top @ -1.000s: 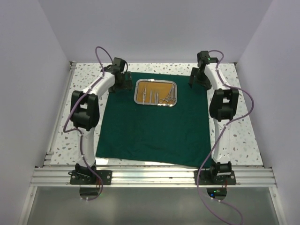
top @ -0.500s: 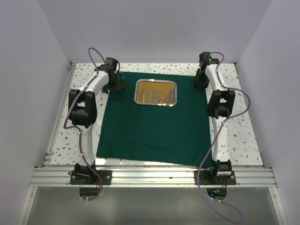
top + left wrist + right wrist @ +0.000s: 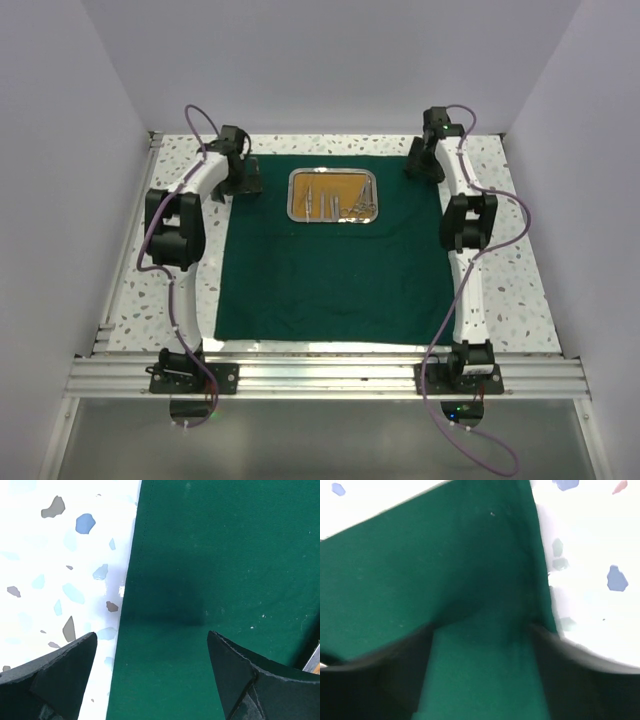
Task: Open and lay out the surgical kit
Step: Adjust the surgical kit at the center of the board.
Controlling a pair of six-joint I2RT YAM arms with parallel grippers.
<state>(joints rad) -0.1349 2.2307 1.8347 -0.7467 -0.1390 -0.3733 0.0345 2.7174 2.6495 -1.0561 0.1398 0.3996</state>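
The dark green cloth wrap [image 3: 330,280] lies spread flat on the table. The steel tray [image 3: 333,172] with tan-gold lining sits on its far middle, holding silver forceps and tweezers [image 3: 316,203] and scissors [image 3: 362,205]. My left gripper [image 3: 243,185] is at the cloth's far left edge. In the left wrist view it [image 3: 152,634] is open and empty, straddling the cloth edge [image 3: 131,580]. My right gripper [image 3: 418,168] is at the far right corner. Its wrist view is blurred: the jaws [image 3: 481,630] stand apart over the cloth [image 3: 430,565], close to it.
The speckled white table [image 3: 60,580] shows left of the cloth and beside the right corner [image 3: 590,555]. White walls enclose the table on three sides. An aluminium rail [image 3: 320,375] with both arm bases runs along the near edge.
Both grippers have moved lower over the cloth's far corners, the left one also outward. The cloth has shifted slightly; its near edge now lies straighter and farther from the rail. The tray has stayed put.
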